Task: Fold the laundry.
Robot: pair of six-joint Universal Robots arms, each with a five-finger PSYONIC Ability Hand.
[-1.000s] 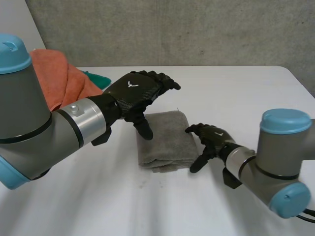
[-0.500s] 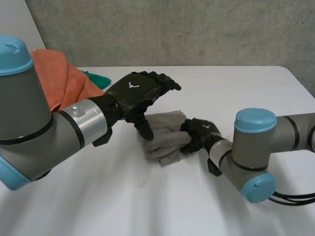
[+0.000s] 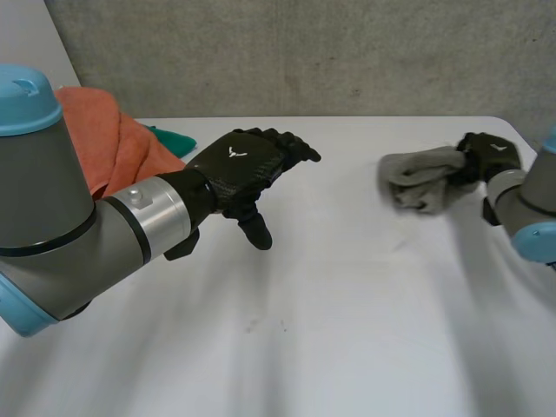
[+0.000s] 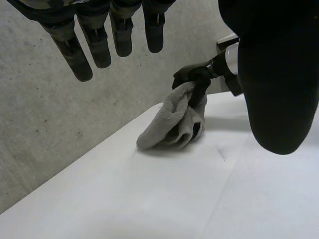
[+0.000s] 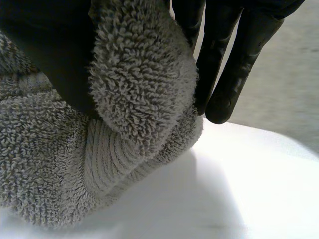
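The small grey terry towel (image 3: 417, 181) is bunched in a loose wad near the right edge of the white table (image 3: 330, 347), toward its far right corner. Its lower folds seem to rest on the surface. The robot's right hand (image 3: 488, 156) grips it by one end, with the pile squeezed between thumb and fingers. The left hand (image 3: 239, 169) hovers over the middle of the table with its fingers loosely extended, holding nothing, well apart from the towel. The towel looks light, thick and limp. It will likely sag and crumple wherever it is not supported, though its looped pile should give a sure grip. For a neat fold it is best taken by two corners or along a hemmed edge. A rumpled orange cloth (image 3: 100, 139) and a green cloth (image 3: 169, 139) lie heaped at the far left corner.
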